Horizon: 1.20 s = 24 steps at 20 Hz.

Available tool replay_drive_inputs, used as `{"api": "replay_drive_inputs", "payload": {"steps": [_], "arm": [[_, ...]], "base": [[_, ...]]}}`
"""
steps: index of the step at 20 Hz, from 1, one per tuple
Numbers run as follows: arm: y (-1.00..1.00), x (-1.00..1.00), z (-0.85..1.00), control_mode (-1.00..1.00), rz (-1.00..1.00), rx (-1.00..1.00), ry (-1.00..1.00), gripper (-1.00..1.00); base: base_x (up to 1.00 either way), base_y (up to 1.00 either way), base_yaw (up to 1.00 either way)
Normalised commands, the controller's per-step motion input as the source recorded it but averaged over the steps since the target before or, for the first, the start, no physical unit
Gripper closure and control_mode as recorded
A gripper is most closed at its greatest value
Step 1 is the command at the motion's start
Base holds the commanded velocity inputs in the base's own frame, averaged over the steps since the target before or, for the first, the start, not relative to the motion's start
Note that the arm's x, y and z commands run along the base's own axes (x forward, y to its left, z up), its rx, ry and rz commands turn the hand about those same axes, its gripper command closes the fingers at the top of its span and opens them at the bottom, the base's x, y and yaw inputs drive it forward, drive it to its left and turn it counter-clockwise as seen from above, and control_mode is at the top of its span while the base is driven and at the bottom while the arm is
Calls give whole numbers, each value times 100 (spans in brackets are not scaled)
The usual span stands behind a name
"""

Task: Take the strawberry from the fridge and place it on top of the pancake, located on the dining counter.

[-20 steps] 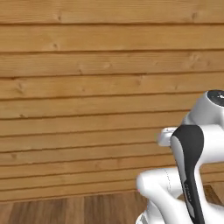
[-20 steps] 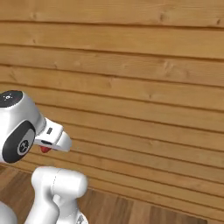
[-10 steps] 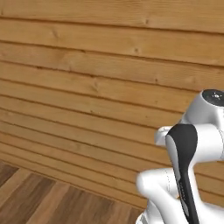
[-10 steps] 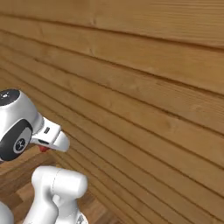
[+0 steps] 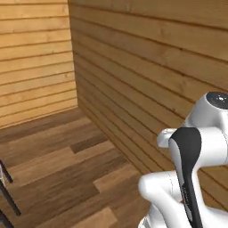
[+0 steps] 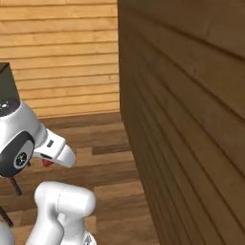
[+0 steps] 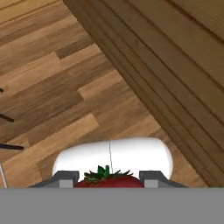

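Wood-plank walls (image 5: 147, 58) and plank floor (image 7: 57, 87) surround the robot; no pancake visible. Gripper (image 7: 108, 178) is closed on the strawberry (image 7: 109, 180), bottom centre of the hand view, also a red speck (image 6: 47, 162) at left in the right base view. Arm looks tucked close, presumably to carry the fruit steadily during travel.

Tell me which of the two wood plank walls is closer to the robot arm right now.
The darker plank wall running along the arm's right side, close by it. The lighter wall stands across the wooden floor, beyond the corner.
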Motion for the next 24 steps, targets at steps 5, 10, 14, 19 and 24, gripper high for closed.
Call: {"api": "replay_drive_inputs", "payload": {"steps": [5, 10, 14, 19, 24], "arm": [[0, 0, 0, 100, 0, 0, 0, 100], [0, 0, 0, 100, 0, 0, 0, 100], [0, 0, 0, 100, 0, 0, 0, 100], [0, 0, 0, 100, 0, 0, 0, 100], [0, 0, 0, 100, 0, 0, 0, 100]], "base": [[42, -12, 99], [52, -16, 98], [61, -28, 91], [52, -47, 85], [51, -46, 87]]}}
